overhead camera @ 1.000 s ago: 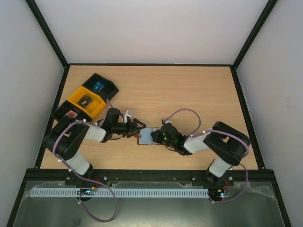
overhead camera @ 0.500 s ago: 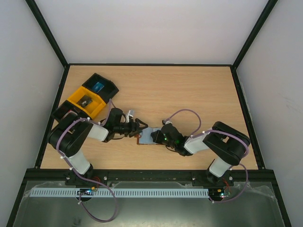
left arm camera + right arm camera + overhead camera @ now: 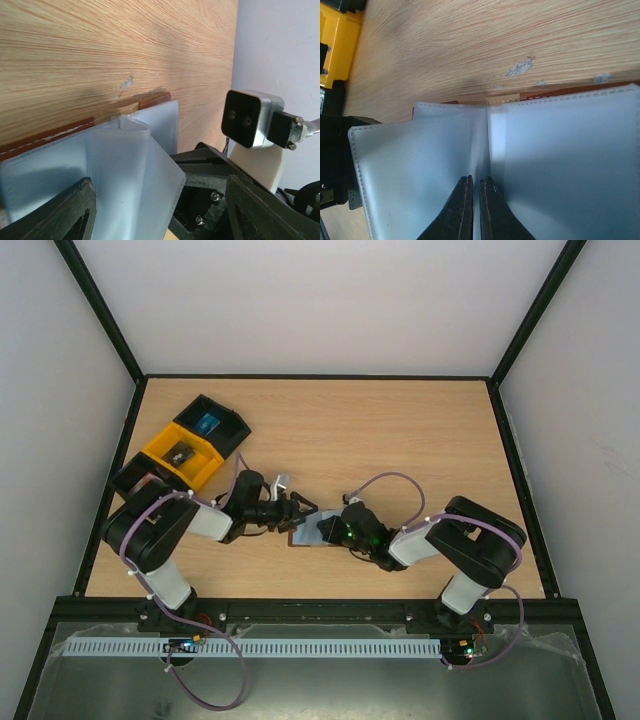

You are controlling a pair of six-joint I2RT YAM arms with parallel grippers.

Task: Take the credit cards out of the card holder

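Note:
The card holder (image 3: 310, 528) lies open on the table between the two arms, pale blue sleeves up and a brown leather edge (image 3: 50, 136) showing. My left gripper (image 3: 302, 510) is open at its left end, its fingers (image 3: 55, 215) straddling a raised sleeve leaf (image 3: 135, 170). My right gripper (image 3: 330, 530) is shut, its fingertips (image 3: 474, 192) resting at the centre fold of the sleeves (image 3: 560, 150). Whether a thin leaf is pinched between them cannot be told. The credit cards are hidden.
A yellow bin (image 3: 182, 455) stands at the table's left, between two black bins (image 3: 212, 422), and its corner shows in the right wrist view (image 3: 335, 45). The right arm's wrist camera (image 3: 250, 117) sits close in front of the left gripper. Black frame rails border the table.
My left gripper has moved right, up to the card holder's left end, staying open. The right gripper and the holder have stayed put.

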